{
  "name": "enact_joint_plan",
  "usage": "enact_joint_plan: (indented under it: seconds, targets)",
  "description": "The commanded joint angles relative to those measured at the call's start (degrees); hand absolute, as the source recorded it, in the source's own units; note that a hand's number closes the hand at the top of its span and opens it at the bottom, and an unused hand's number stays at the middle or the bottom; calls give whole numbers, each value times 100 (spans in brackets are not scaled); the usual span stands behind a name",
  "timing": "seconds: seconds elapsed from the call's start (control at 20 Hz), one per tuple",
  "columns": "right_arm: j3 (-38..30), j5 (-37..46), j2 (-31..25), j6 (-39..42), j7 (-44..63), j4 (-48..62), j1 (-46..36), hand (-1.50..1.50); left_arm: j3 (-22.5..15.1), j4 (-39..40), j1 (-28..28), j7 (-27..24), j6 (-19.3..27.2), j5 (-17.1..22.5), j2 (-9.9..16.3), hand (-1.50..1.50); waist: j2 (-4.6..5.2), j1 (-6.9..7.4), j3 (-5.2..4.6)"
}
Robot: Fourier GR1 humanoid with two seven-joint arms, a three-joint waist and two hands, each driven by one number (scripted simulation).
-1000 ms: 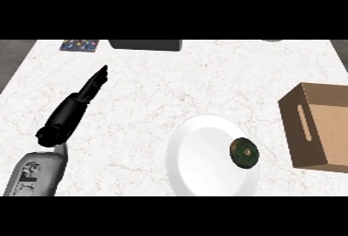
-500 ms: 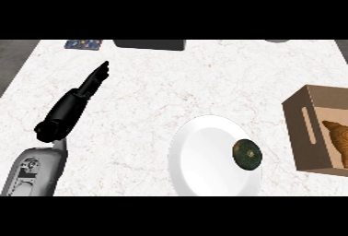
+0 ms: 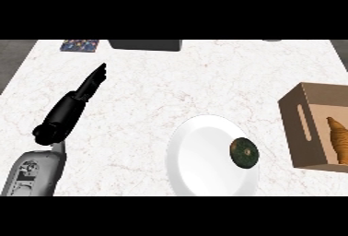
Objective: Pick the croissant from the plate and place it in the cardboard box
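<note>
Already the croissant [image 3: 338,146] lies inside the cardboard box [image 3: 304,125] at three o'clock on the worktop [image 3: 190,83], lying towards the box's near side where the view cuts it off. My left hand [image 3: 80,97] rests out at nine o'clock, fingers straight and holding nothing, well apart from everything. My right hand does not show at all. The white plate [image 3: 204,161] sits at five o'clock just beside the box, and it carries only a dark round thing [image 3: 244,152] near its right rim. I judge the placing step done, with the pastry off the plate and in the box. Little seems left beyond keeping my arms clear of the box.
</note>
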Motion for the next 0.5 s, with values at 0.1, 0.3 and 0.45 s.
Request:
enact_joint_plan:
  seconds: [0.1,0.3,0.45]
  targets:
    - [-474,-1979,563,2073,316,809,-146,-150,7,-28,75,-42,-21,18,7,0,2,-3,-13]
    - [-799,-2841,424,2634,1461,1521,-698,-150,-17,-70,-65,83,38,-52,-6,0,15,60,-9]
    - [-1069,-3182,286,2882,1679,2137,-995,-150,-111,-27,-54,65,30,-20,-149,0,47,38,9]
